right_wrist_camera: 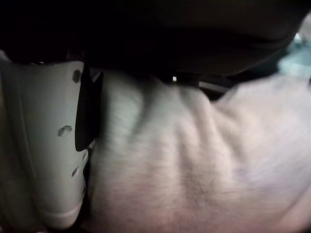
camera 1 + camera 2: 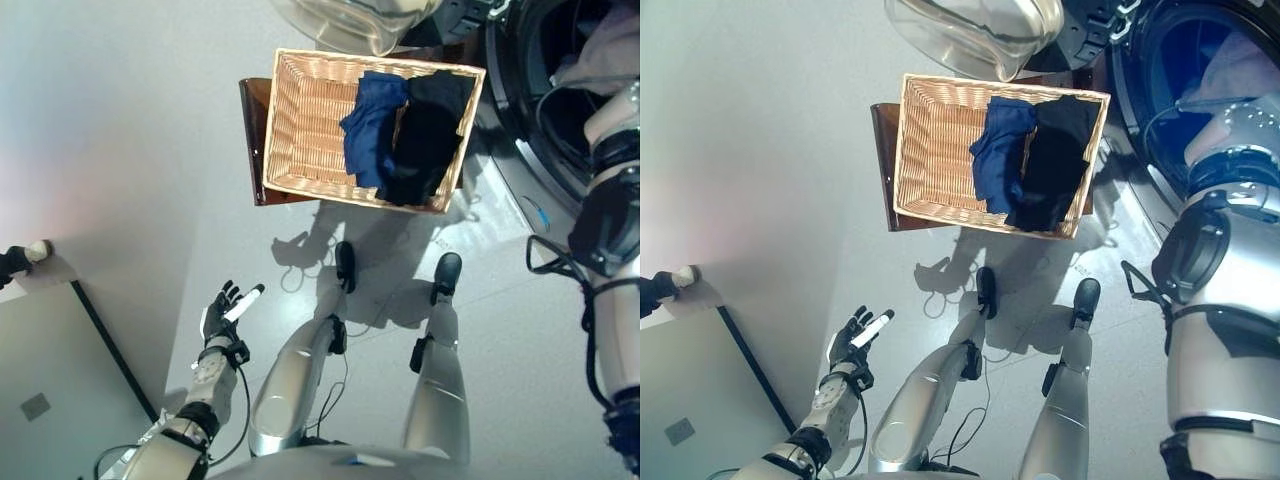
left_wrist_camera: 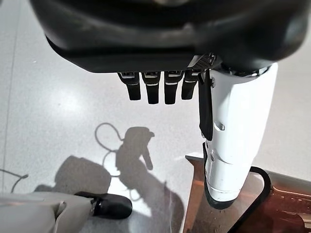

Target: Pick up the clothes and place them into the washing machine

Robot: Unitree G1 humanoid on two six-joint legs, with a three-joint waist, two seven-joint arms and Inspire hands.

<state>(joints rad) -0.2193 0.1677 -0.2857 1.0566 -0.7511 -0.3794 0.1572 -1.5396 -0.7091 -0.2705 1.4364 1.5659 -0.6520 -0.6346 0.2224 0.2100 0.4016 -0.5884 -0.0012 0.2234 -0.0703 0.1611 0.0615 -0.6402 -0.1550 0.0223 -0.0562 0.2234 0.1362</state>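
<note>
A wicker basket [image 2: 290, 120] stands on a brown stool [image 2: 252, 140] and holds a blue garment [image 2: 372, 125] beside a black garment [image 2: 425, 135]. To its right is the washing machine [image 2: 520, 150], whose drum is open. My right arm reaches into the drum, where a pale cloth [image 2: 600, 60] shows. In the right wrist view my right hand [image 1: 48, 145] has its white-covered thumb pressed against that pale cloth [image 1: 194, 160], with the fingers hidden behind it. My left hand [image 2: 225, 310] hangs low at the left over the floor, fingers straight and holding nothing.
The washer's clear round door [image 2: 350, 20] swings out beyond the basket's far side. A grey panel with a dark edge [image 2: 50, 390] lies at the lower left. A dark object with a white tip [image 2: 25, 255] pokes in at the left edge.
</note>
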